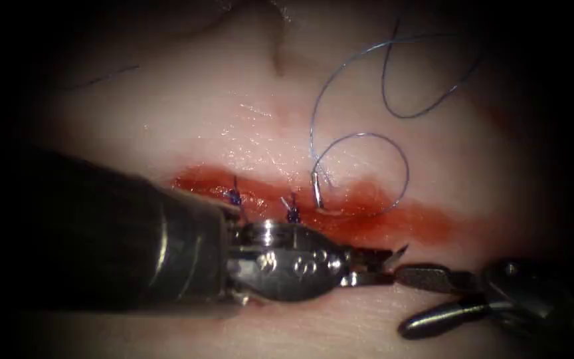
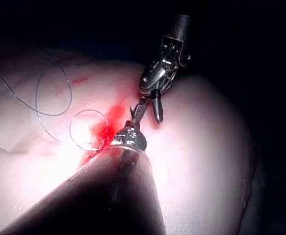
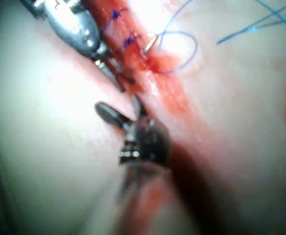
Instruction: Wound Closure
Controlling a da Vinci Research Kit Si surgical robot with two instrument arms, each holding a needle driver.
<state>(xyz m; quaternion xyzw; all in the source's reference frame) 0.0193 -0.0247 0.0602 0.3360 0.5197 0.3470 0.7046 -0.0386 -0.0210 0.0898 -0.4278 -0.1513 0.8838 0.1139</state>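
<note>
The tissue (image 1: 187, 113) has a red cut (image 1: 426, 223) running across the view. The curved needle is in the tissue: its tail (image 1: 317, 191) stands out on the far edge of the cut and its tip (image 1: 401, 251) shows on the near edge. My left tool (image 1: 386, 264) reaches in from the left, its jaws shut on the needle just behind the tip. My right tool (image 1: 400, 299) is open and holds nothing; its upper jaw lies just right of the needle tip. Blue thread (image 1: 406, 173) loops from the needle's tail over the far tissue.
Two tied stitches with short blue ends (image 1: 235, 196) (image 1: 292, 213) sit in the cut, left of the needle. Red fluid (image 1: 367, 199) pools along the cut. More thread (image 1: 393, 100) curls at the back right. The left tool's wide shaft (image 1: 101, 239) covers the near left tissue.
</note>
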